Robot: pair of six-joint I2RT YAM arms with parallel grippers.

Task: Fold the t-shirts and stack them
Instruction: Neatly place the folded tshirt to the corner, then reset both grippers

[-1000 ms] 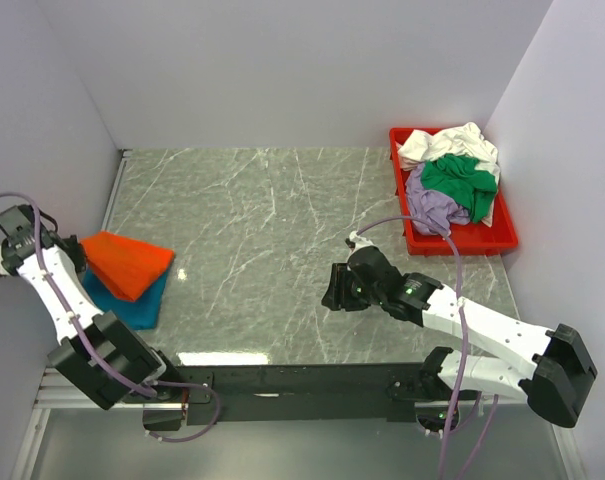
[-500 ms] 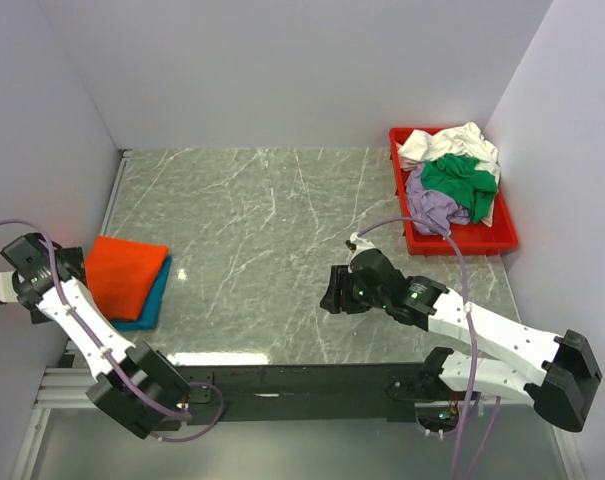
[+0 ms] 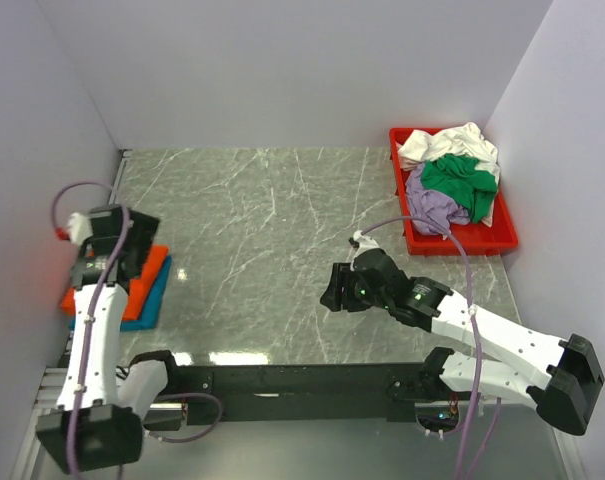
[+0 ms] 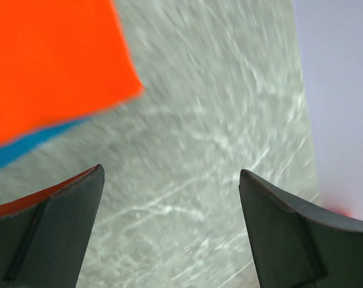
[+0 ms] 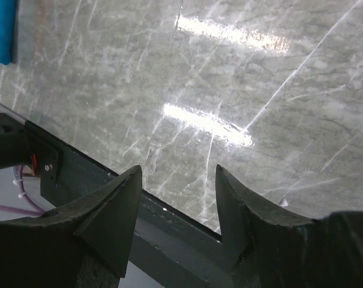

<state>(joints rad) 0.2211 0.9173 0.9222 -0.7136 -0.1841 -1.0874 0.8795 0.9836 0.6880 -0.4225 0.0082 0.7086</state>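
Two stacked t-shirts (image 3: 148,288) are partly hidden in the top view: the left arm (image 3: 92,330) covers most of the orange shirt (image 3: 154,270) and the teal shirt (image 3: 152,303) beneath it. Left gripper (image 4: 170,174): jaws spread wide, empty, stack up-left of the jaws (wrist view blurred). One second ago it was closed at the stack's edge. Right gripper (image 5: 178,171): spread, empty, above bare table (image 3: 262,200); a heap of shirts (image 3: 452,175) fills the red tray (image 3: 460,243).

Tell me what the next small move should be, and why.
Probably swing the right gripper toward the tray and the lavender shirt at its near end. The orange shirt lies folded on the teal one, the left gripper is open and empty by them, and the right gripper is open over the table.
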